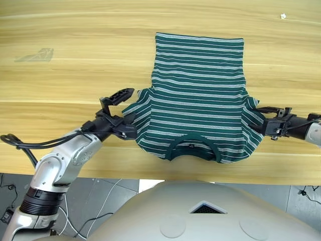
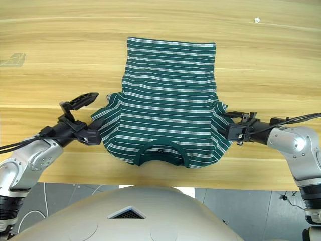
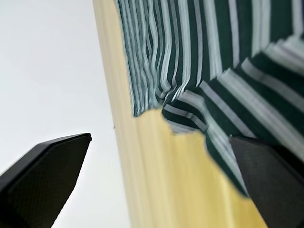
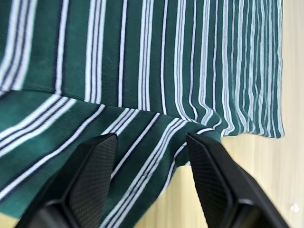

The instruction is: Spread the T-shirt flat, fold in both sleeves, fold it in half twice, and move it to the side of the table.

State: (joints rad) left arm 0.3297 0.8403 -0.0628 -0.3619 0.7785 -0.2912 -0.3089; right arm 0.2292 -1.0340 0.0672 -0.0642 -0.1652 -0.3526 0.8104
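**Both grippers sitting at the sleeves, shirt flat**

T-shirt (image 1: 198,95) is lying on the wooden table (image 1: 75,75), collar nearest the robot at the near edge. Left gripper (image 1: 122,111) is gaping wide at the left sleeve. Right gripper (image 1: 256,118) is hovering over the right sleeve, fingers apart.

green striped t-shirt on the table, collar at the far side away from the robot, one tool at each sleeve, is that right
No. The T-shirt has its collar at the near edge of the table, toward the robot, as the left eye view shows. The left tool and right tool do sit at its sleeves.
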